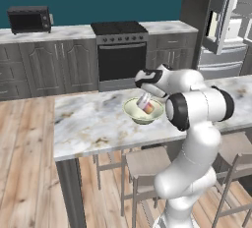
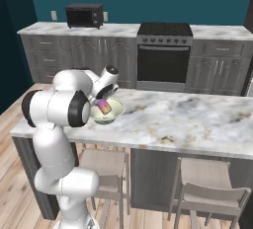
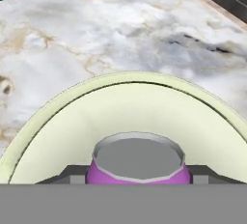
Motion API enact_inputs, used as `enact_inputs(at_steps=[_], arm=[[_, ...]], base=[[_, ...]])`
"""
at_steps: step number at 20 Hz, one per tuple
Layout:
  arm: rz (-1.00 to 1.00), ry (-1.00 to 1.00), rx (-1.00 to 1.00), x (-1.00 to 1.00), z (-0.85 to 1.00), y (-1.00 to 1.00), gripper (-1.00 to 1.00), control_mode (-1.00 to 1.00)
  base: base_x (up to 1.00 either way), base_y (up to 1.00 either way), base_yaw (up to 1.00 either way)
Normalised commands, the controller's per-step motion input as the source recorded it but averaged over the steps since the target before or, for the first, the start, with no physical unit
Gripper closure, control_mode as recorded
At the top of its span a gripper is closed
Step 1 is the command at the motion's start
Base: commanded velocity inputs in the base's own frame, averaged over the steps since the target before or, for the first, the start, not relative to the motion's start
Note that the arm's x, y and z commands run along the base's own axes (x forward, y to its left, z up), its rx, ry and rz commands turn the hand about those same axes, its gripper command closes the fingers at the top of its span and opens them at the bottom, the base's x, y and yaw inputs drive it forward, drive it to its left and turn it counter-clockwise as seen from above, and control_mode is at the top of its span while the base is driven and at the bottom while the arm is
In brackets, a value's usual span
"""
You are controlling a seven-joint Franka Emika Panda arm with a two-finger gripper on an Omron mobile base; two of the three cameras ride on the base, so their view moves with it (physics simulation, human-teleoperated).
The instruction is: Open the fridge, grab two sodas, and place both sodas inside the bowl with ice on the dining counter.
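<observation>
The gripper (image 3: 137,178) is closed on the purple can (image 3: 137,162), holding it tilted inside the bowl (image 1: 133,110), which sits on the dining counter (image 1: 88,124). The fridge (image 1: 226,20) stands open behind

The bowl (image 1: 142,112) sits on the bench (image 1: 93,124) near its long edge on the robot's side. The can (image 1: 145,102) stands tilted inside the bowl, between the fingers of the hand (image 3: 137,177). Stools (image 2: 105,165) stand under that edge, and the fridge (image 1: 229,25) stands beyond the bench's far right corner in the left base view.
</observation>
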Motion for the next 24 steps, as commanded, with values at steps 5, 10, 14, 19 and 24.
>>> enact_inputs(at_steps=[5,10,14,19,24], arm=[[0.02,0.06,0.00,0.30,-0.23,-0.02,1.00,-1.00],[0.03,0.02,0.00,0.24,-0.22,-0.05,1.00,-1.00],[0.03,0.00,0.00,0.15,-0.23,-0.05,1.00,-1.00],[0.02,-0.01,0.00,-0.01,-0.17,-0.06,1.00,-1.00],[0.00,0.00,0.00,0.00,-0.19,0.00,1.00,-1.00]], base=[[0.00,0.00,0.00],[0.00,0.00,0.00],[0.00,0.00,0.00],[0.00,0.00,0.00],[0.00,0.00,0.00]])
